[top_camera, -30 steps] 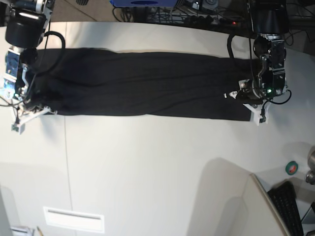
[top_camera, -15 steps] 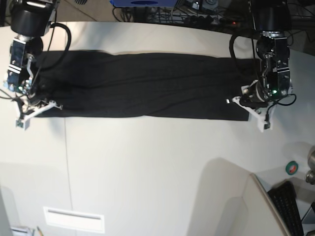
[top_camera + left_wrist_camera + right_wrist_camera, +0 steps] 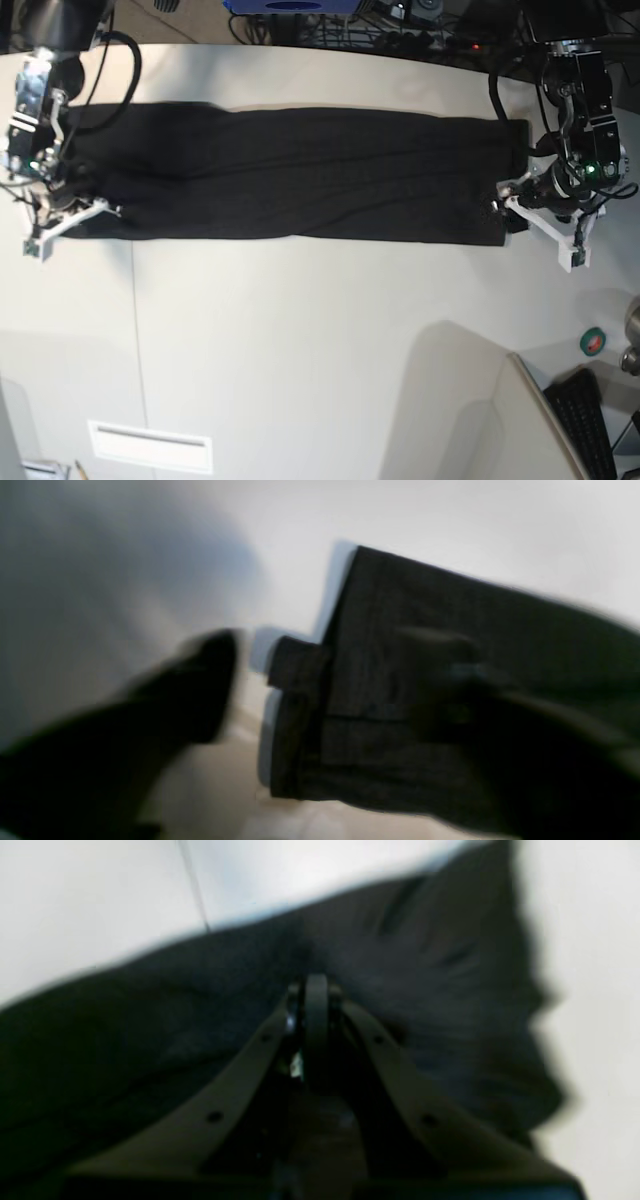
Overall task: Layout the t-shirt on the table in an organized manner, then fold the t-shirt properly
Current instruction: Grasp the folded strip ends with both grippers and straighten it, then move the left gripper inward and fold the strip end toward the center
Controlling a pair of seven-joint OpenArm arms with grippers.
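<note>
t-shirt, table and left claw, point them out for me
t-shirt (image 3: 300, 175), base view, middle of the folded black strip
table (image 3: 320, 340), base view, bare off-white top
left claw (image 3: 320, 680), left wrist view, gap between its blurred fingers

Black t-shirt (image 3: 300, 175) lies folded in a long band across off-white table (image 3: 320, 350)

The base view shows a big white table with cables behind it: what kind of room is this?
Probably a robotics lab or workshop. Tangled cables and electronics crowd the far edge of the table, a keyboard sits at the corner, and two robot arms work over a black t-shirt.
</note>
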